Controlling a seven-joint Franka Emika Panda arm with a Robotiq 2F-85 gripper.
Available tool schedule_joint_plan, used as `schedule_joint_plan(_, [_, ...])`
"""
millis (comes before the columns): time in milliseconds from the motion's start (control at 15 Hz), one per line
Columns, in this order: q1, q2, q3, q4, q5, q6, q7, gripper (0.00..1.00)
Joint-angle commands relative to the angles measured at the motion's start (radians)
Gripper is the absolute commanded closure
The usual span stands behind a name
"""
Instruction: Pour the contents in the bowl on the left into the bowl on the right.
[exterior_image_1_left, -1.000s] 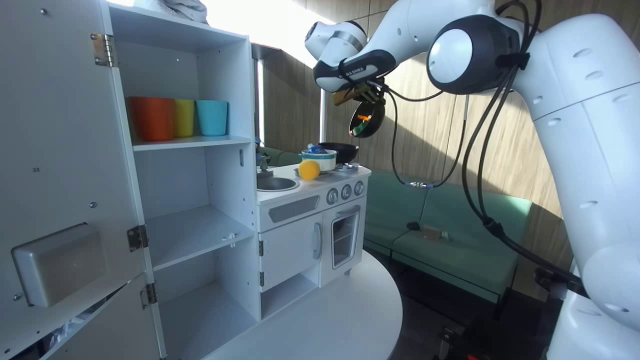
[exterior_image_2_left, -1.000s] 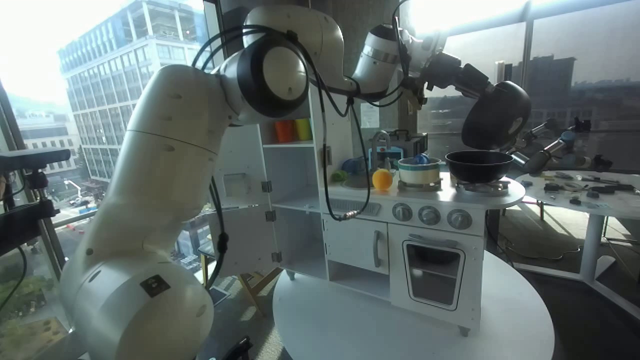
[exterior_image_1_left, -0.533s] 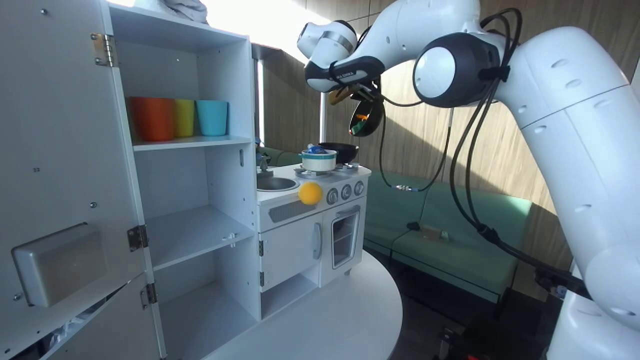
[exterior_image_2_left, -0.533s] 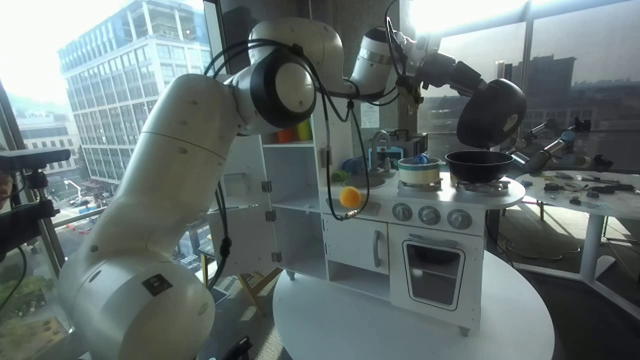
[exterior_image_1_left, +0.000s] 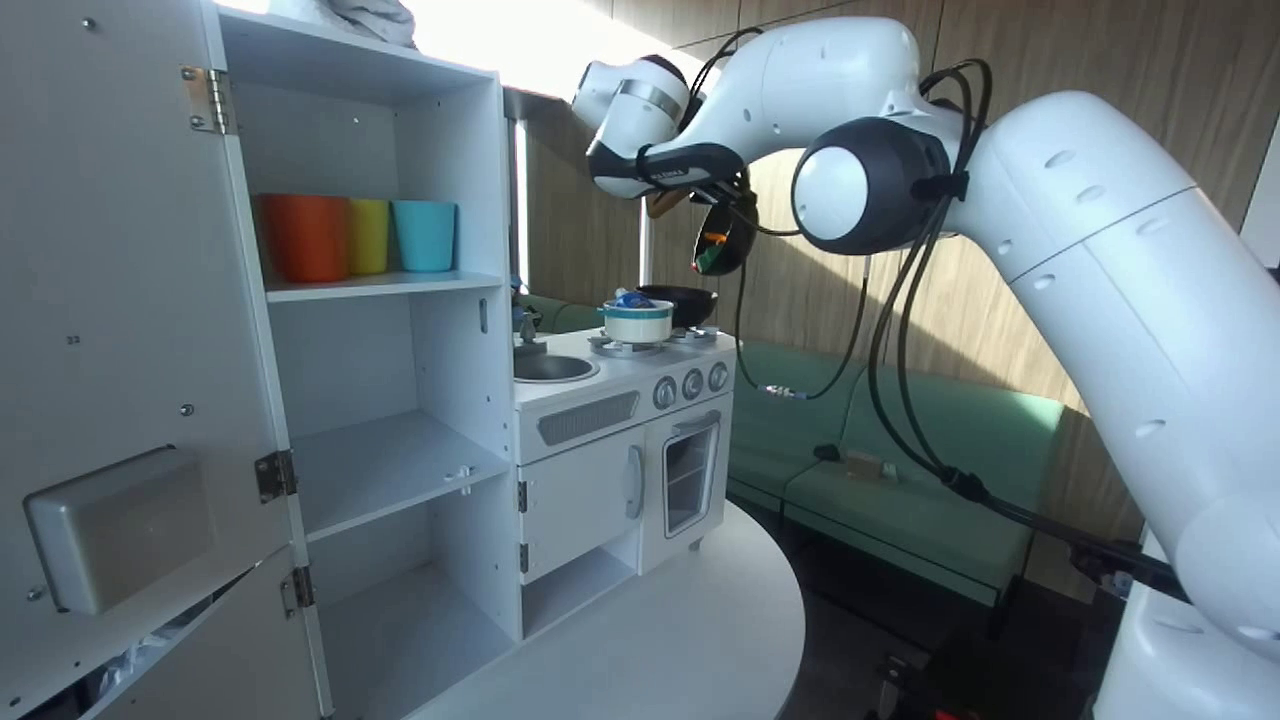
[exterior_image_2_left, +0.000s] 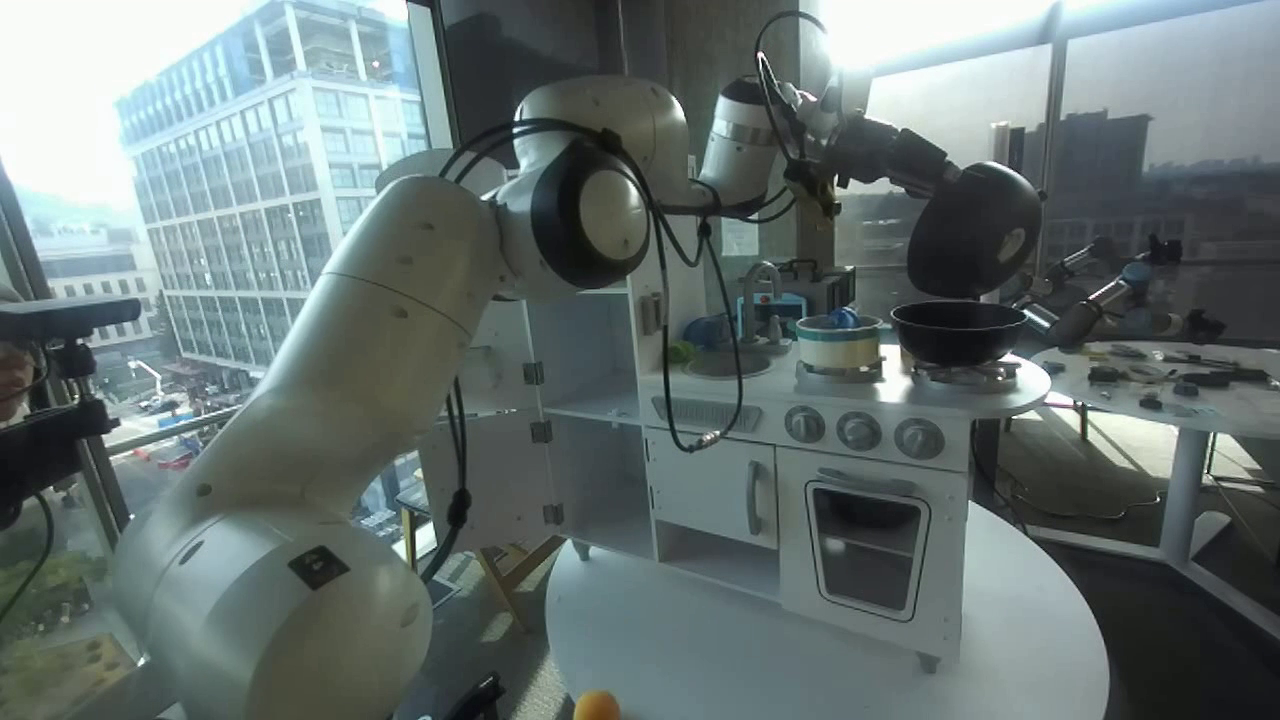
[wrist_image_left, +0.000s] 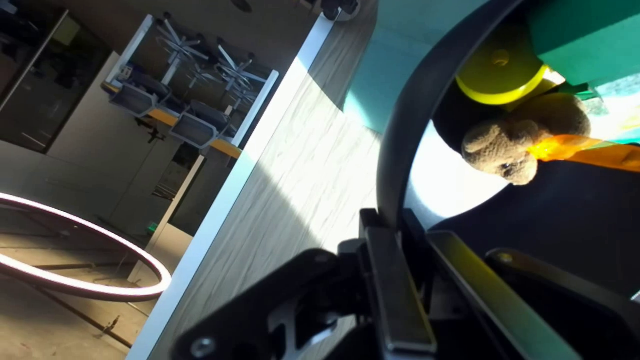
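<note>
My gripper (wrist_image_left: 392, 220) is shut on the rim of a black bowl (wrist_image_left: 560, 215). The held bowl hangs tilted above the toy stove in both exterior views (exterior_image_1_left: 738, 225) (exterior_image_2_left: 975, 230). Inside it are a brown plush-like piece (wrist_image_left: 500, 145), a yellow round piece (wrist_image_left: 500, 70), a green block (wrist_image_left: 585, 40) and an orange piece (wrist_image_left: 600, 151). A second black bowl (exterior_image_2_left: 957, 338) stands upright on the right burner, just below and apart from the held one. It also shows in an exterior view (exterior_image_1_left: 690, 308), partly behind the pot. Its inside is hidden.
A white and teal pot (exterior_image_2_left: 838, 350) with a blue item stands left of the lower bowl. A sink (exterior_image_1_left: 553, 369) and faucet (exterior_image_2_left: 765, 285) are farther left. Several cups (exterior_image_1_left: 305, 238) stand on a shelf. An orange ball (exterior_image_2_left: 597, 706) shows at the bottom edge. Arm cables hang low.
The orange ball has left the counter front and dropped to the bottom of an exterior view. The arm has shifted slightly left with the bowl. The contents remain in it.
</note>
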Motion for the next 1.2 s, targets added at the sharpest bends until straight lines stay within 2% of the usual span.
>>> schedule_joint_plan(0, [0.016,0.079,-0.029,0.134,-0.049,-0.043,-0.059,0.87])
schedule_joint_plan(1133, [0.034,0.138,-0.052,0.246,-0.115,-0.049,-0.116,0.86])
